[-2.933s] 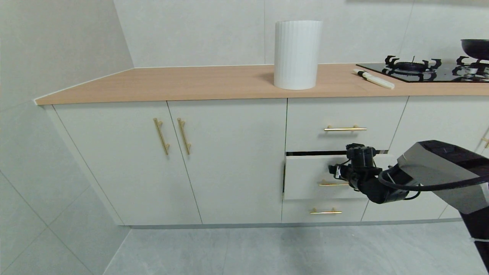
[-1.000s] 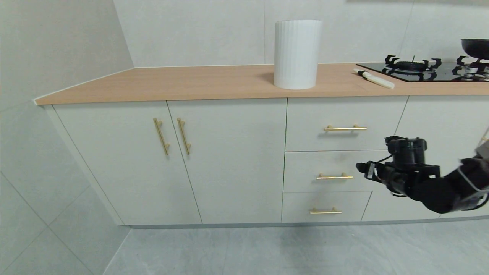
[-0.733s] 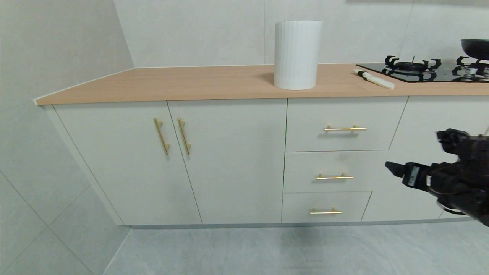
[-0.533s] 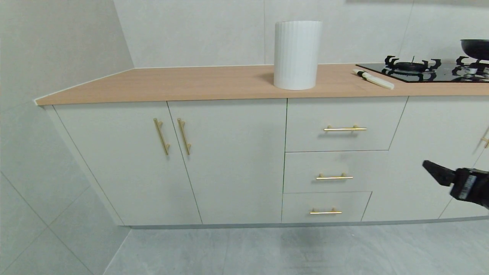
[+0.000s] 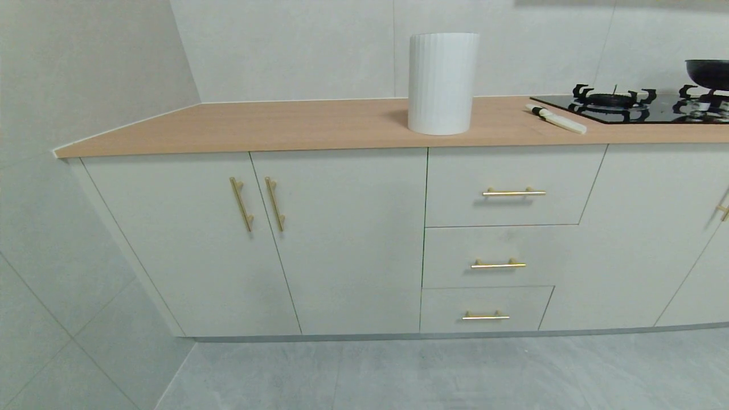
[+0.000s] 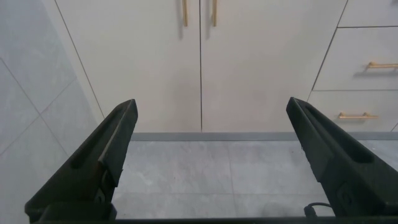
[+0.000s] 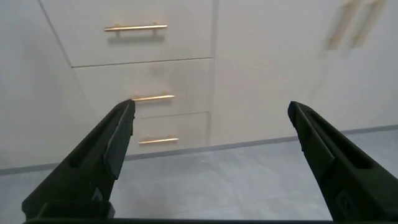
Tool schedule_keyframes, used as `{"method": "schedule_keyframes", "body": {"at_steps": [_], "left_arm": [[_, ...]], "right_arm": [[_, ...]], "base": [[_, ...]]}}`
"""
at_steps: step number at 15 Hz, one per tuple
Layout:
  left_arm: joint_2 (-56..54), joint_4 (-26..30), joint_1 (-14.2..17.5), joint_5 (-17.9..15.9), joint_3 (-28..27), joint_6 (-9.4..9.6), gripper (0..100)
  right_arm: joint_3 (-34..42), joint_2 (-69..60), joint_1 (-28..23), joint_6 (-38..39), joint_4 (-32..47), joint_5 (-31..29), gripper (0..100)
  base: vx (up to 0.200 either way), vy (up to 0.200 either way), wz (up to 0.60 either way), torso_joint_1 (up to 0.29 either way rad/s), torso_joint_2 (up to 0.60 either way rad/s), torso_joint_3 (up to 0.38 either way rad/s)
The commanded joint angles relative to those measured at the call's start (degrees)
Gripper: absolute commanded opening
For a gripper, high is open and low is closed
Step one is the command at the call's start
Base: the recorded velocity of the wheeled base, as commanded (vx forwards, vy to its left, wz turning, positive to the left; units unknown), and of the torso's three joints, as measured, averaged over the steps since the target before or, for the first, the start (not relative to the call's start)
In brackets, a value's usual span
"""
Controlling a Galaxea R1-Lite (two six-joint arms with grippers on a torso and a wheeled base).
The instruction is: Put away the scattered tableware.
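A pale, cream-coloured knife (image 5: 555,118) lies on the wooden countertop (image 5: 296,122) beside the hob. Under it is a stack of three drawers, all closed; the middle drawer (image 5: 455,256) has a brass handle. My right gripper (image 7: 210,107) is open and holds nothing. It hangs in front of those drawers, with the middle drawer's handle (image 7: 152,98) beyond its fingers. My left gripper (image 6: 210,106) is open too, low above the floor and facing the double cabinet doors (image 6: 199,56).
A tall white ribbed canister (image 5: 443,82) stands on the counter. A black gas hob (image 5: 632,105) with a dark pan (image 5: 708,71) is at the far right. Double cabinet doors (image 5: 256,239) fill the left. Grey tiled floor (image 5: 398,376) lies open in front.
The middle drawer, partly open 2.9 s ago with my right gripper at its handle, is now closed. The right arm has drawn back to the right and left the head view.
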Motion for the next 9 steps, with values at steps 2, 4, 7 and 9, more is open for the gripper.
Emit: {"method": "schedule_keyframes", "body": {"at_steps": [2,4,7,9], "left_arm": [[0.0,-0.01,0.01,0.02,0.0,-0.01,100],[0.09,-0.01,0.01,0.02,0.0,-0.01,100],[0.09,-0.01,0.01,0.02,0.0,-0.01,100],[0.09,-0.01,0.01,0.02,0.0,-0.01,100]], "right_arm": [[-4.45,-16.64,-6.12,-1.04,9.42,-0.3,100],[-4.18,-19.9,-7.09,-1.83,11.7,1.54,100],[0.3,-19.9,-7.27,-0.6,10.91,7.78,100],[7.94,-19.9,-7.27,-0.6,5.2,11.12,100]], "base": [[0.0,0.0,0.0,0.0,0.0,0.0],[0.0,0.0,0.0,0.0,0.0,0.0],[0.0,0.0,0.0,0.0,0.0,0.0],[0.0,0.0,0.0,0.0,0.0,0.0]]}}
